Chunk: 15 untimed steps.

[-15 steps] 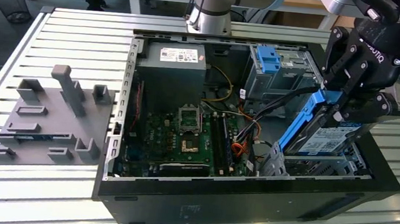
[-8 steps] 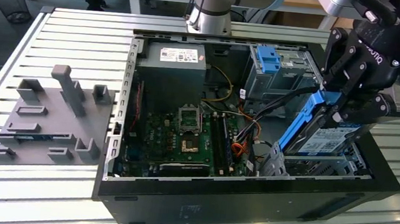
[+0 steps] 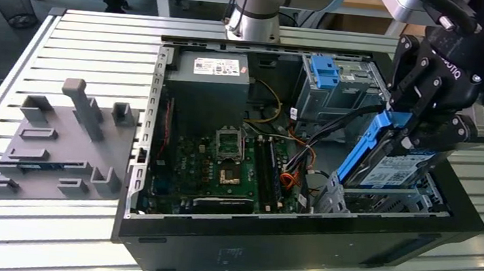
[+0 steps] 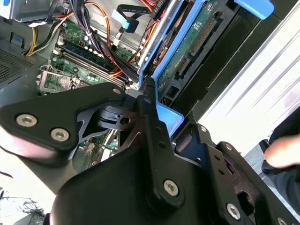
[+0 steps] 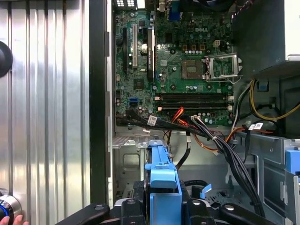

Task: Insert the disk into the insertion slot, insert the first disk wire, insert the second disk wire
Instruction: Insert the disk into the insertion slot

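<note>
Here, step one, disk insertion: my gripper (image 3: 409, 134) clamps its fingers on the disk (image 3: 394, 170), holding it tilted just above the insertion slot (image 3: 385, 200) inside the computer case (image 3: 302, 246). Seating it likely calls for levelling the disk with the slot's mouth.

Arm (image 3: 255, 8) = silver tube w/ black joint bands. Claw (image 3: 414, 124) is matte black, chunky linkage plates, silver screws (image 4: 26, 120), white lettering.

Brand mark on the motherboard (image 5: 174, 65)
</note>
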Each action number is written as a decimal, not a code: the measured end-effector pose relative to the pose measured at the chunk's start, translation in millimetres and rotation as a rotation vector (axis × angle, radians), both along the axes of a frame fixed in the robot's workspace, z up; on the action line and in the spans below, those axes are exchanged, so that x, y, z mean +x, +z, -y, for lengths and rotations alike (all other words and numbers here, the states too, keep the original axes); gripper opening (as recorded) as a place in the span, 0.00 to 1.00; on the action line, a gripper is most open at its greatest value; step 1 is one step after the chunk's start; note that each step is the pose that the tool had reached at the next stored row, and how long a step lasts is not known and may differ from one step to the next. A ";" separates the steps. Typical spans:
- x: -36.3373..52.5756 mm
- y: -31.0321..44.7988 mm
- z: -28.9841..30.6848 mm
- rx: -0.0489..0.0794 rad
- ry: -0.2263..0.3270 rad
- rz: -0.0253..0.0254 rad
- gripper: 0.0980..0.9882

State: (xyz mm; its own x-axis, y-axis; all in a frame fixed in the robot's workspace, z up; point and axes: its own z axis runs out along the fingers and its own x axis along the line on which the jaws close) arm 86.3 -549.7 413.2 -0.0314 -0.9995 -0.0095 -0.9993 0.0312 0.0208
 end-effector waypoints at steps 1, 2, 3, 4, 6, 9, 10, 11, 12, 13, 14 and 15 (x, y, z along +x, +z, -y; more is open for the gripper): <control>0.0 -0.3 0.0 0.000 0.000 0.0000 0.30; 0.0 -1.0 0.0 0.000 0.000 0.0000 0.30; 0.0 -1.4 0.0 0.000 0.000 0.0000 0.30; 0.0 -1.8 0.0 0.000 0.000 0.0000 0.30; 0.0 -3.3 0.0 0.000 0.000 0.0000 0.30; 0.0 -6.6 0.0 0.000 0.000 0.0000 0.30; 0.0 -7.9 0.0 0.000 0.000 0.0000 0.30; 0.0 -9.1 0.0 0.000 0.000 0.0000 0.30; 0.0 -10.4 0.0 0.000 0.000 0.0000 0.30; 0.0 -12.0 0.0 0.000 0.000 0.0000 0.30; 0.0 -13.6 0.0 0.000 0.000 0.0000 0.30; 0.0 -15.2 0.0 0.000 0.000 0.0000 0.30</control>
